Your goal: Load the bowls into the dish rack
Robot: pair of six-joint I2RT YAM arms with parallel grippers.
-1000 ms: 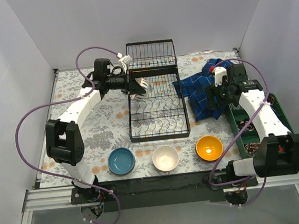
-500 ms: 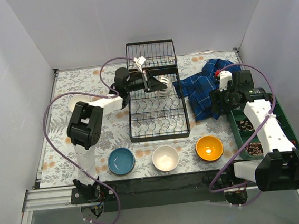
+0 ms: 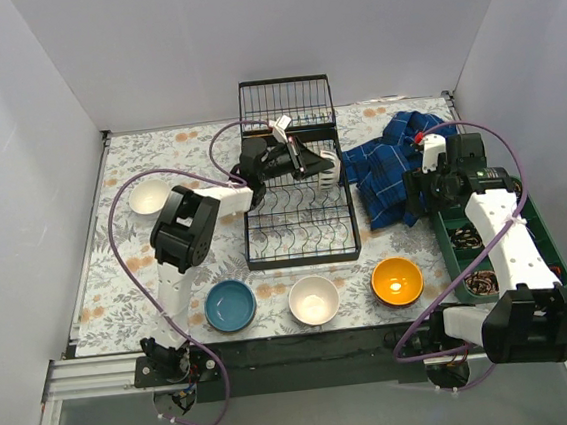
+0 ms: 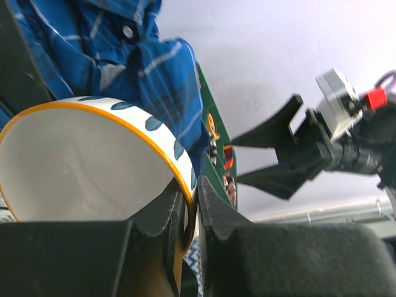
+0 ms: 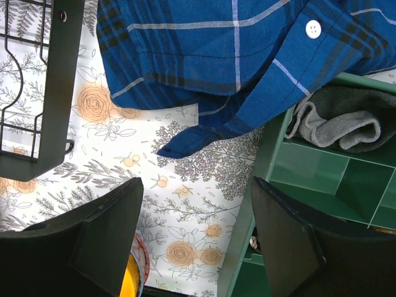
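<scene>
My left gripper (image 3: pixel 316 163) is shut on the rim of a white bowl with blue spots and an orange rim (image 3: pixel 330 171). It holds the bowl on edge over the right side of the black wire dish rack (image 3: pixel 299 233). In the left wrist view the fingers (image 4: pixel 213 204) pinch the rim of this bowl (image 4: pixel 80 161). A blue bowl (image 3: pixel 230 305), a white bowl (image 3: pixel 314 300) and an orange bowl (image 3: pixel 397 281) sit in a row in front of the rack. A small white bowl (image 3: pixel 149 196) sits at the left. My right gripper (image 3: pixel 417 186) is open and empty, beside the plaid shirt.
A blue plaid shirt (image 3: pixel 384 163) lies right of the rack and shows in the right wrist view (image 5: pixel 235 55). A green compartment tray (image 3: pixel 530 211) stands at the right edge; in the right wrist view (image 5: pixel 309 179) it holds a grey cloth (image 5: pixel 340 124). White walls enclose the table.
My left arm has swung from the rack's left side to its right side, carrying the spotted bowl. My right gripper has shifted slightly right.
</scene>
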